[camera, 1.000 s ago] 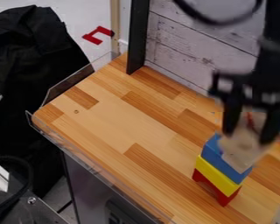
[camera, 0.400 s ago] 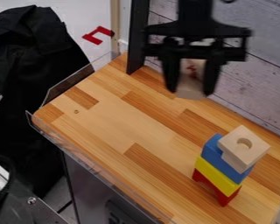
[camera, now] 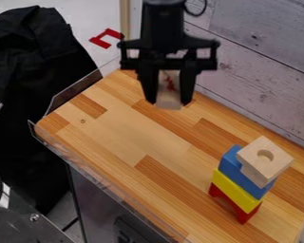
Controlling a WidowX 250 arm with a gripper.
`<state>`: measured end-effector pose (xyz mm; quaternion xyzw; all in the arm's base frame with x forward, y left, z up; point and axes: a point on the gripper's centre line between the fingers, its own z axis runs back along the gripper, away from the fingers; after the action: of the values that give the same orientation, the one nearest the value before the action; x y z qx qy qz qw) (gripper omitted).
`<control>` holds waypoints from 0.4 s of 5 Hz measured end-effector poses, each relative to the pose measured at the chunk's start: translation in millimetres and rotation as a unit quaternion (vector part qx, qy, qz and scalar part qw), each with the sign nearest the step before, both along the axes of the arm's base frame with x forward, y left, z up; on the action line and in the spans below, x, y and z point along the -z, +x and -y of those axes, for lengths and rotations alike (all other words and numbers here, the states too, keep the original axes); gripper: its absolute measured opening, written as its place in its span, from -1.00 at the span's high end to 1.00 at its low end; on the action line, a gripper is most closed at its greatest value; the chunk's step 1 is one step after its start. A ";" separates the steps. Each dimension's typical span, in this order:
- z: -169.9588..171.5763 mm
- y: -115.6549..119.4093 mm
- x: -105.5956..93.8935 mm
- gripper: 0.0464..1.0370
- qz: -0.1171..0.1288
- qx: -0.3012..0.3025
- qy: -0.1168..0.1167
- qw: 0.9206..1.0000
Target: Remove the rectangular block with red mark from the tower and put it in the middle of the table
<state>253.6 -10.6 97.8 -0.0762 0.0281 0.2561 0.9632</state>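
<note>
Your fingers [camera: 147,86] grip the red-marked block [camera: 170,95] upright, while the table's [camera: 170,142] middle seems below, toward the near side.

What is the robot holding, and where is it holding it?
The gripper holds the pale block with the red mark, pinched by its two opposite sides, with the block's lower end poking out a little.

Black arm [camera: 162,26]; curved black cable [camera: 203,11]; black two-fingered claw [camera: 170,101].
</note>
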 end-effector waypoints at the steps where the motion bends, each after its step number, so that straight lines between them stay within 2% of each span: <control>1: -6.0 5.2 24.7 0.01 -0.023 0.000 -0.002 1.000; 2: -10.8 10.2 53.2 0.01 -0.030 -0.048 0.013 0.998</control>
<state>263.8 0.1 44.6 -0.0574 0.0502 0.3047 0.9494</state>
